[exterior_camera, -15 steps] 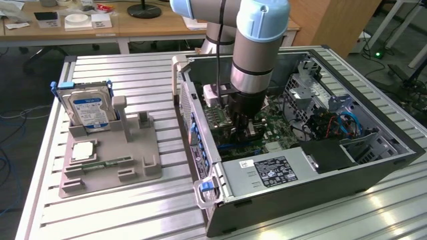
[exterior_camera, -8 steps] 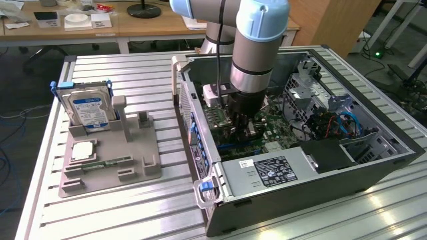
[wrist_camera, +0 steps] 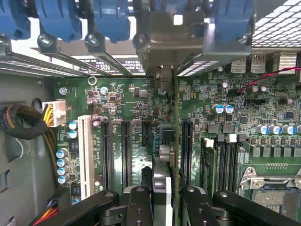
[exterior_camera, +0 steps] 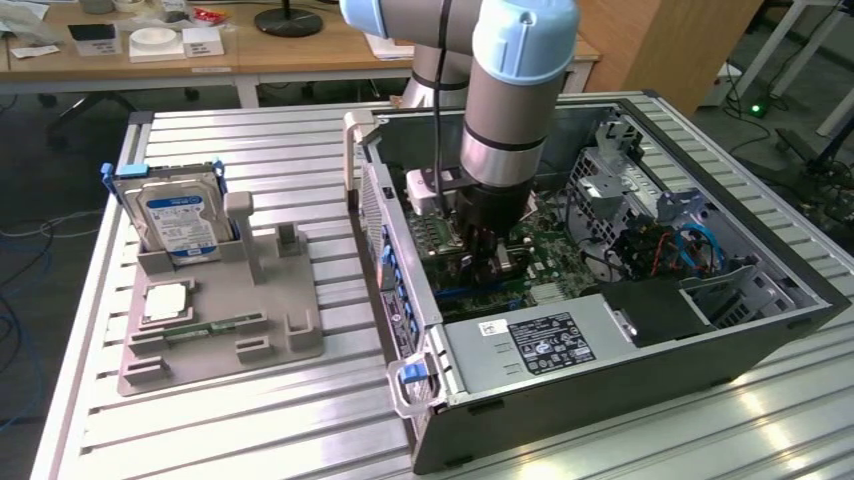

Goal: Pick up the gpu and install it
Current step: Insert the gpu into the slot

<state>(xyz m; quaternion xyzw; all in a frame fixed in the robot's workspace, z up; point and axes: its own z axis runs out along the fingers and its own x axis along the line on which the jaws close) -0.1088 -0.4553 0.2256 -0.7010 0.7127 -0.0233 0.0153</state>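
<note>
My gripper (exterior_camera: 483, 262) reaches down into the open computer case (exterior_camera: 747, 330), just above the green motherboard (wrist_camera: 122, 99). It is shut on the gpu (wrist_camera: 175, 117), which I see edge-on in the wrist view as a thin green board running away from the black fingers (wrist_camera: 141, 200). The card's silver end bracket (wrist_camera: 162, 40) sits against the case's rear slot openings, under the blue latches (wrist_camera: 106, 21). The card stands upright over the motherboard, between two black expansion slots (wrist_camera: 146, 132). Whether its edge is seated in a slot is hidden by the card itself.
On the table at the exterior view's left, a grey holder (exterior_camera: 280, 345) carries a silver hard drive (exterior_camera: 180, 215), a processor chip (exterior_camera: 167, 300) and a narrow memory stick (exterior_camera: 214, 327). Inside the case are a power supply (exterior_camera: 534, 345), cable bundles (wrist_camera: 19, 122) and a processor socket (wrist_camera: 277, 188).
</note>
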